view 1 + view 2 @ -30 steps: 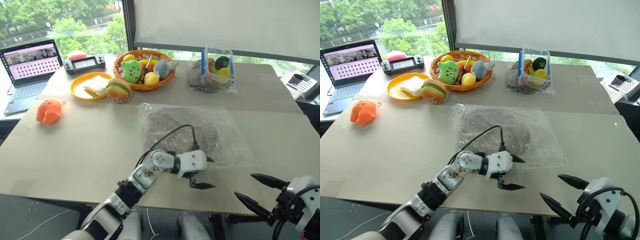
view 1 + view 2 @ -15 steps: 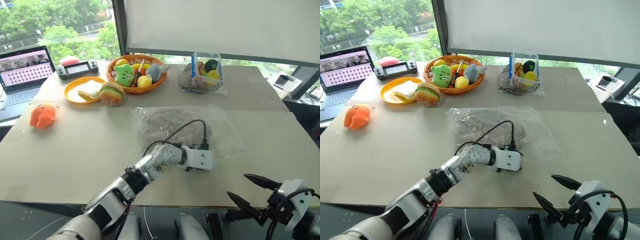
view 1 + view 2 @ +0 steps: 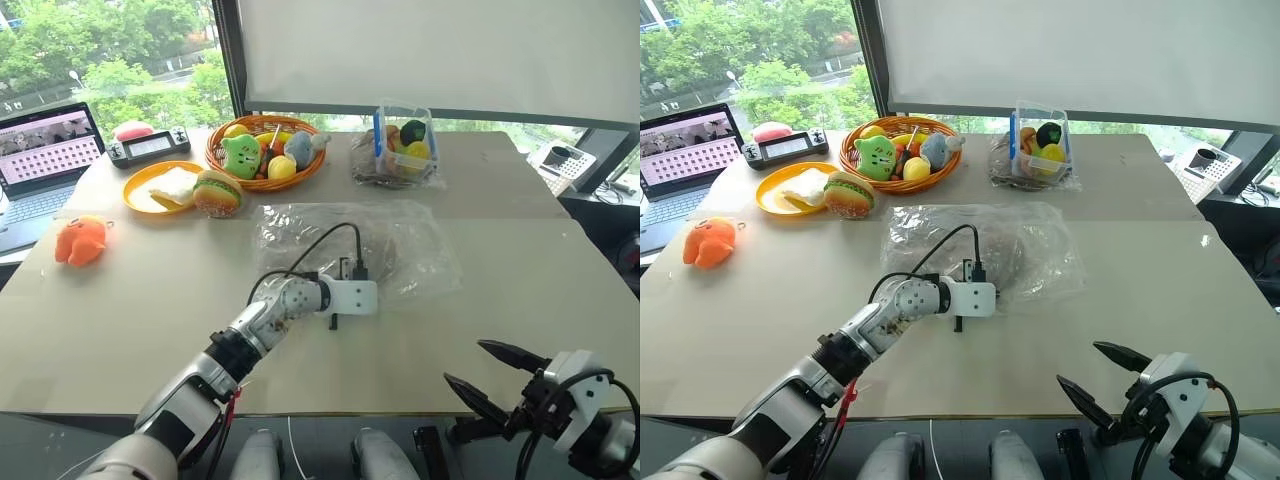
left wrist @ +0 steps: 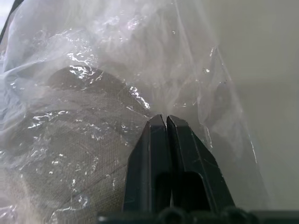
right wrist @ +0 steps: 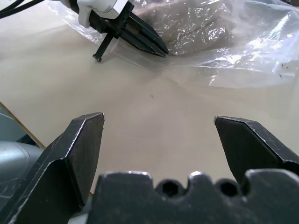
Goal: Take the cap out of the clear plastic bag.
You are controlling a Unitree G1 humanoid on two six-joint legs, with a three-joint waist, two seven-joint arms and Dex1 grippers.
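Observation:
The clear plastic bag (image 3: 425, 250) lies flat in the middle of the table. The grey-beige cap (image 3: 335, 248) is inside it and shows through the film as a brown domed shape (image 4: 70, 144). My left gripper (image 4: 162, 119) rests at the bag's near edge, its black fingers pressed together on the crinkled film beside the cap. The right wrist view shows its shut fingertips (image 5: 156, 46) on that same edge. Near the table's front right edge, my right gripper (image 3: 463, 362) hangs wide open, holds nothing and is clear of the bag.
At the back stand a wicker basket (image 3: 300, 172) of plush toys, an orange plate (image 3: 140, 200), a burger toy (image 3: 217, 192) and a clear box (image 3: 400, 140) of toys. An orange plush (image 3: 80, 240), a laptop (image 3: 40, 160) and a controller (image 3: 150, 145) sit at the left.
My left gripper went from wide open to shut at the bag's near edge. The camera shifted. The right gripper stayed open.

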